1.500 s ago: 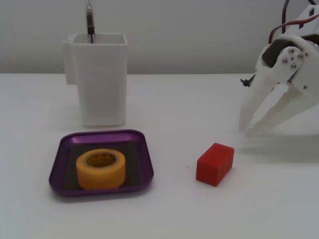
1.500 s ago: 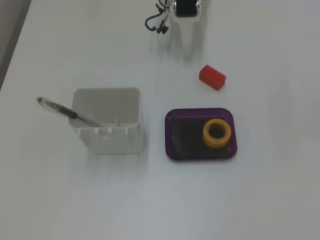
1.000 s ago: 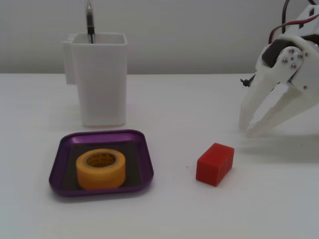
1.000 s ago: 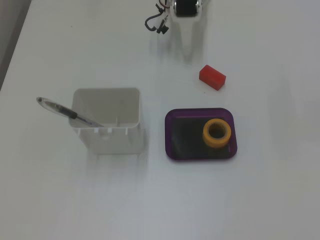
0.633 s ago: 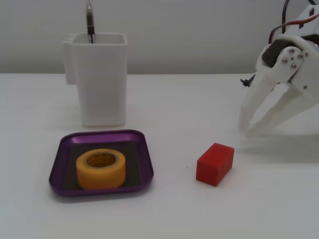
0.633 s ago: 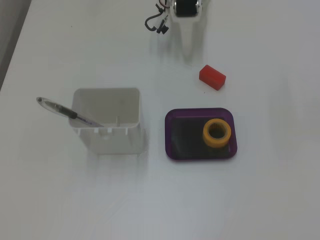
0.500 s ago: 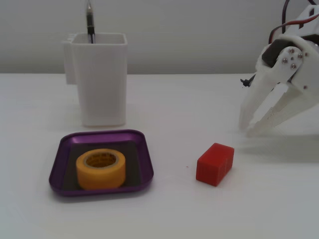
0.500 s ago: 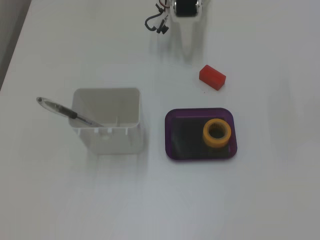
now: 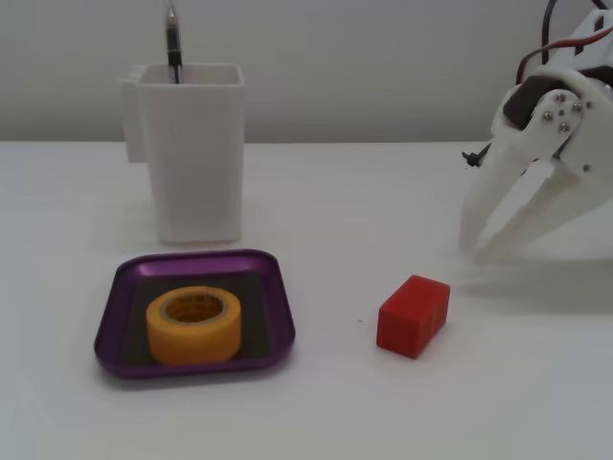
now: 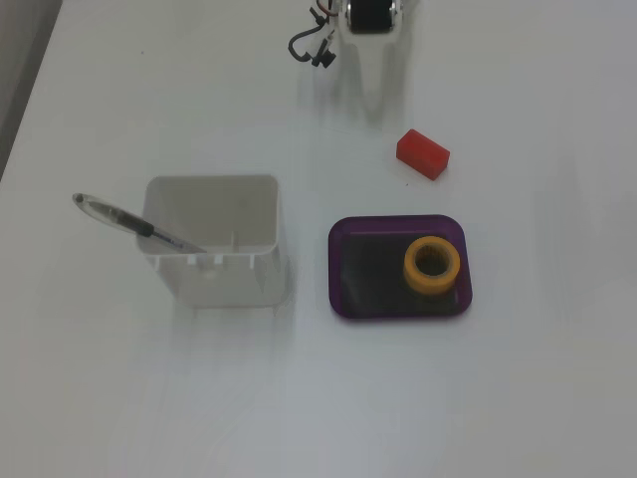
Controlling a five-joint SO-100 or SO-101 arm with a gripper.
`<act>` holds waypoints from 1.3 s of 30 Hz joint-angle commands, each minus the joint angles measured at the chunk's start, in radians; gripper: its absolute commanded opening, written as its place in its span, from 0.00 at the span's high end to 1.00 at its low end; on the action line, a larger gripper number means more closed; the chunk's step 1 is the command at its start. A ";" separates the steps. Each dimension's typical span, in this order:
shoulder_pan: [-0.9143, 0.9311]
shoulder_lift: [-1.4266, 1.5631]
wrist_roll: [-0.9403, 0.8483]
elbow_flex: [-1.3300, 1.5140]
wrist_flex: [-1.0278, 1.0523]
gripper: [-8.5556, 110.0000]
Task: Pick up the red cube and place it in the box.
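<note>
The red cube (image 9: pixel 413 316) lies on the white tabletop (image 9: pixel 345 192) at lower right of a fixed view, apart from the purple box (image 9: pixel 278 311), which holds a yellow tape roll (image 9: pixel 193 325). The white end effector (image 9: pixel 476 251), fingers closed and empty, hangs at right, above and beyond the cube.

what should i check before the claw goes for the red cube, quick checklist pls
1. Claw open: not ok, its two fingers are shut, nothing between them.
2. Red cube reachable: ok, it lies free on the table, apart from everything else.
3. Claw lined up over the cube: not ok, it sits off to the side of the cube in both fixed views.
4. Room in the box: ok, the yellow tape roll fills one part and dark floor stays bare beside it.
5. Path from cube to box: ok, the white pen holder stands behind the box.
</note>
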 commanded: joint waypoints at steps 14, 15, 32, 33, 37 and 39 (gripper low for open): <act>-0.011 0.075 -0.008 0.008 -0.011 0.93; -0.011 0.075 -0.008 0.008 -0.011 0.93; 0.009 0.058 -0.025 -0.040 -0.348 0.93; 0.015 0.057 -0.020 -0.058 -0.376 0.93; 0.055 0.034 0.000 -0.141 -0.430 0.93; 0.083 -0.026 0.003 -0.181 -0.430 0.93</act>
